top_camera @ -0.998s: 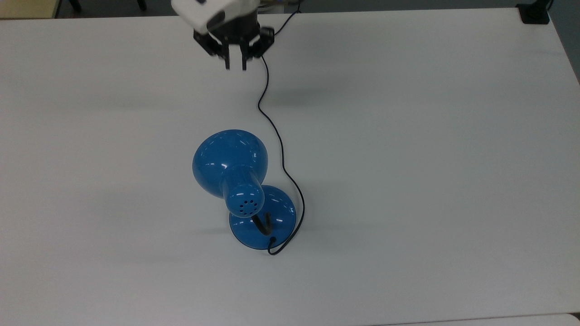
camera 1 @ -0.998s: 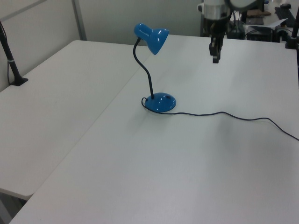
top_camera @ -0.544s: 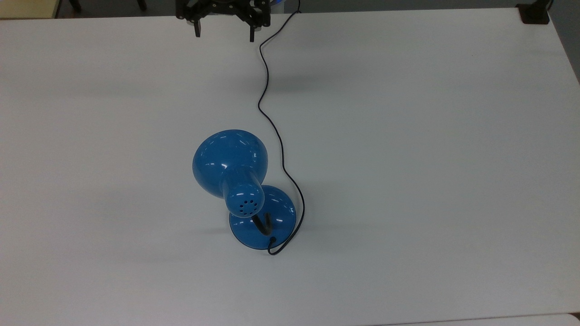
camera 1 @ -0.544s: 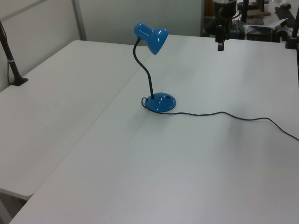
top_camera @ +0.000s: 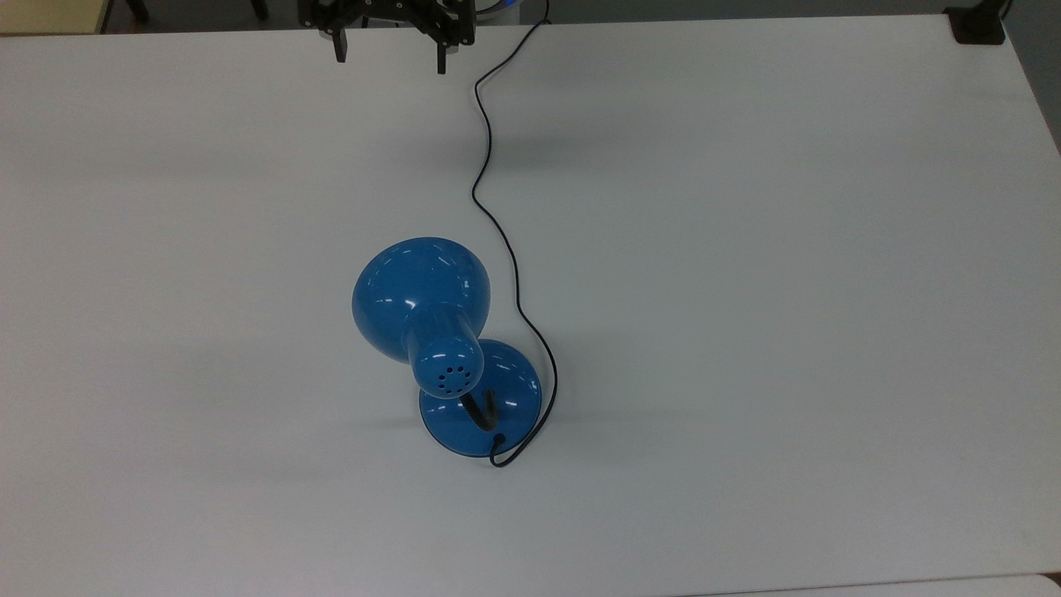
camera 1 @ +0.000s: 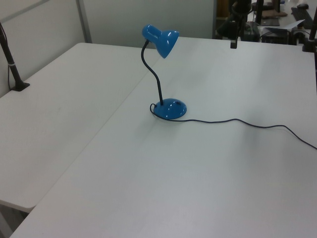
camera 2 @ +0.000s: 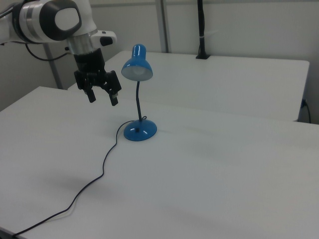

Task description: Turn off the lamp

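The blue lamp (top_camera: 421, 300) stands mid-table, its dome shade over a round blue base (top_camera: 514, 391) on a black gooseneck (camera 1: 152, 74). In the right view the lamp (camera 2: 136, 64) shows no glow in its shade. A thin black cord (top_camera: 489, 199) runs from the base to the table's far edge. My gripper (top_camera: 388, 60) hangs open at the top view's top edge, well away from the lamp and above the table. In the right view the gripper (camera 2: 103, 97) is at the lamp's left, fingers spread, with nothing between them.
The white table (top_camera: 787, 290) is wide and bare around the lamp. A second white table (camera 1: 54, 99) adjoins it at the left view's left. A black post clamp (camera 2: 202, 30) stands at the far table's back edge in the right view.
The gripper rose and drew back from the lamp toward the top view's top edge, and its fingers went from nearly together to wide apart. The lamp and cord stayed put.
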